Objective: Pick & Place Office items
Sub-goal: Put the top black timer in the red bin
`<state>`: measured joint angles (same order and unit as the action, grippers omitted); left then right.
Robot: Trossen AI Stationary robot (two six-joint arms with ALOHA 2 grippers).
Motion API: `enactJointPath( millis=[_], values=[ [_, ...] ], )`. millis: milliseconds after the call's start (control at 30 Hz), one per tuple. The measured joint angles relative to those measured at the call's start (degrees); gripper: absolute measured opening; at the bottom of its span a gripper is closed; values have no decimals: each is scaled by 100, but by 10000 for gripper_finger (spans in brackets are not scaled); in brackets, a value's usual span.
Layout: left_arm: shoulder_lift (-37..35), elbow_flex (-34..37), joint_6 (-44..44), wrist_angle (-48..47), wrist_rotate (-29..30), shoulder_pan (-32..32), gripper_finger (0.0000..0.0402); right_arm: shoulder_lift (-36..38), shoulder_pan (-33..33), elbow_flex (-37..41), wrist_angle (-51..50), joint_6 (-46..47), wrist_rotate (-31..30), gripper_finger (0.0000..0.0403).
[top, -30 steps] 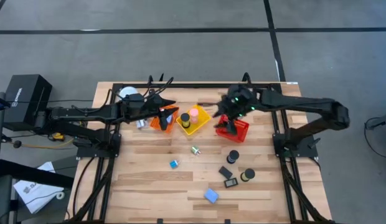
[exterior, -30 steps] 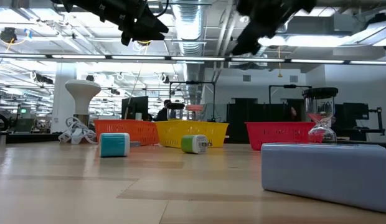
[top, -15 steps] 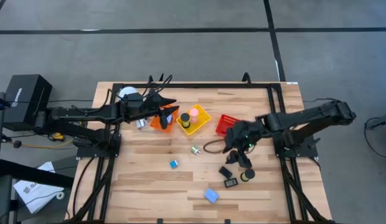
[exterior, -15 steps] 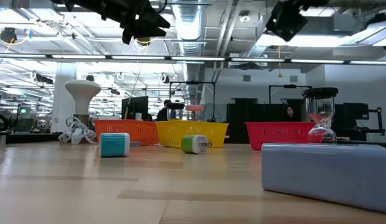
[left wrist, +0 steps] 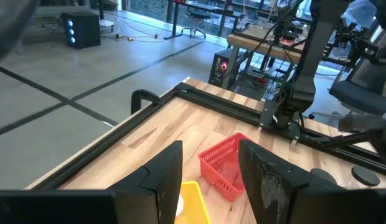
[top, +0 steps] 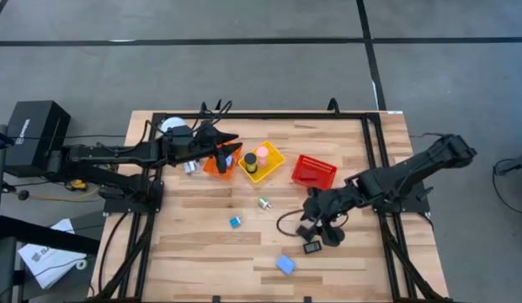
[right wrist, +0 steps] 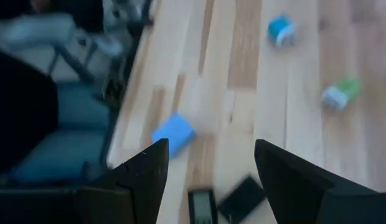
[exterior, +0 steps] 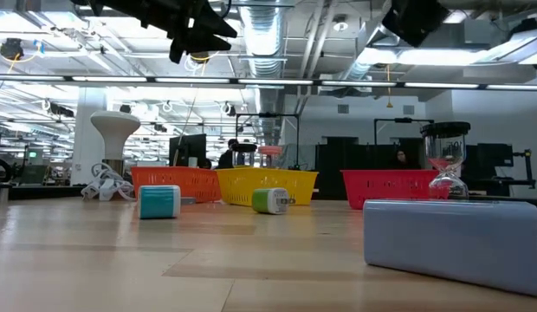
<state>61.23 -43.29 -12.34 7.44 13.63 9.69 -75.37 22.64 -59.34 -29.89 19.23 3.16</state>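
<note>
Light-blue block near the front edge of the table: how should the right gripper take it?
Judging by the high view, come straight down on the light-blue block and close across its two longer sides. It lies flat and slightly turned, clear of other items. The right gripper is open above the black pieces, so rotate the wrist to match.

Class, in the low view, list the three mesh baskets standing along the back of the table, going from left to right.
Orange basket → yellow basket → red basket.

Bright even overhead light, soft shadows, motion-blurred right wrist view
</note>
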Motion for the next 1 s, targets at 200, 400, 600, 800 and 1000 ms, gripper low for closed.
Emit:
enactJointPath(
  millis=[200,400,600,800,1000],
  values=[
    [0,0,0,-4,0,0,150,-486,58,-13,56,-189,46,228],
    [0,0,0,-4,0,0,150,-1241,161,-156,-291,-899,265,228],
    [0,0,0,-15,0,0,150,-1905,116,-584,-769,-370,287,228],
    [0,0,0,-8,0,0,150,-2530,-75,-1107,-1593,1436,436,228],
    [2,0,-10,-26,0,0,150,-3048,-59,-1665,-2402,2752,575,228]
  ],
)
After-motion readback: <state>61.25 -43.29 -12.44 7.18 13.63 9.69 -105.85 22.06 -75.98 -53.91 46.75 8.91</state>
